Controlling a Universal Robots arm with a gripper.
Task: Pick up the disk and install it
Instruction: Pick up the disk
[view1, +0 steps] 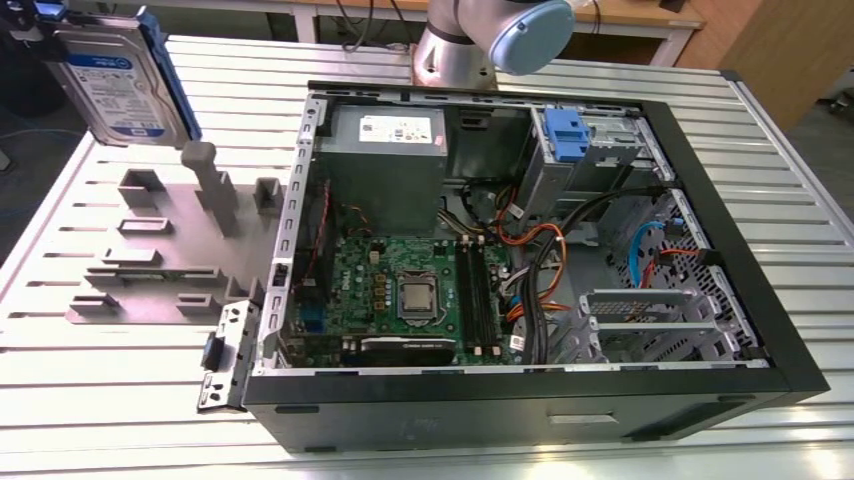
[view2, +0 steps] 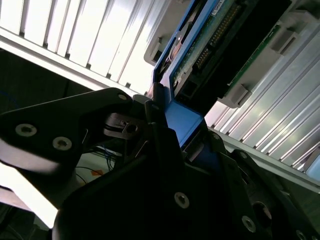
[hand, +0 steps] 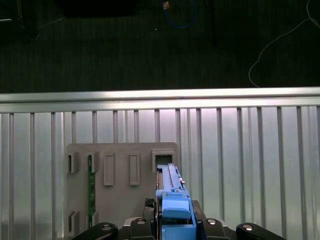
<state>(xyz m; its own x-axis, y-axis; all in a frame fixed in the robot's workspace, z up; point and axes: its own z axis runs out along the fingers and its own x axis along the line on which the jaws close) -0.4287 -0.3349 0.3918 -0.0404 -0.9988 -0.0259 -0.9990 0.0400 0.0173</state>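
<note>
Since the pincer (hand: 176, 226) is clamped shut on the disk's (view1: 118, 85) end, the disk hangs upright from it. It hangs over the grey holder (view1: 150, 228) by the counter's (view1: 80, 400) edge, apart from the computer case (view1: 534, 400).

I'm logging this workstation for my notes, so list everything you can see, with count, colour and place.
disk: one, silver with blue-and-white label and blue rails, held above the table at the exterior view's upper left
fixture plate: one, grey, on the table beside the case
computer case: one, black, open, mid-table
power supply: one, grey, inside the case
motherboard: one, green, on the case floor
bracket: one, blue, in the case's drive bay
table: one, silver, slatted
arm: one, silver and pale blue, behind the case
hand: one, black, shut on the disk
</note>
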